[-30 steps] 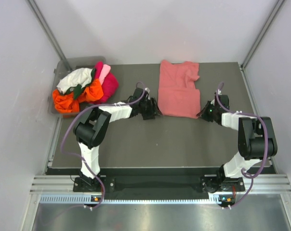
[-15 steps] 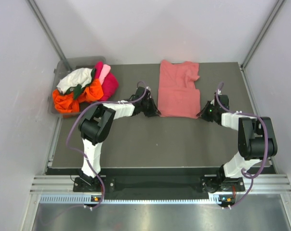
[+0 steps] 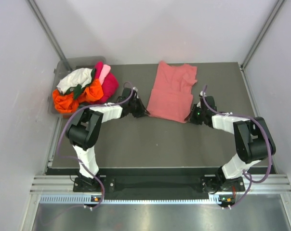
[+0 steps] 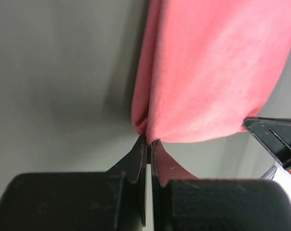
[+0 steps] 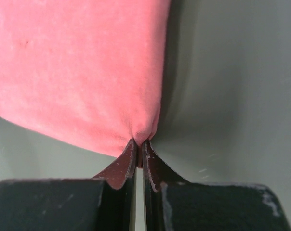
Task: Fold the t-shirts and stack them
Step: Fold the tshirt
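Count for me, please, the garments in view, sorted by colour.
salmon-pink t-shirt: 1
orange garment: 1
magenta garment: 1
light pink garment: 1
white garment: 1
dark green garment: 1
total: 6 (pile bunched; one per colour assumed)

Premises: a robotics lab test cell. Plain white panel walls (image 3: 20, 96) enclose a dark-topped table (image 3: 160, 139) on three sides, with metal struts (image 3: 46, 29) rising at 11 and 1 o'clock. An aluminium rail (image 3: 54, 185) at 6 o'clock carries the left arm (image 3: 83, 132) and right arm (image 3: 254, 139), both trailing purple cables (image 3: 62, 137).
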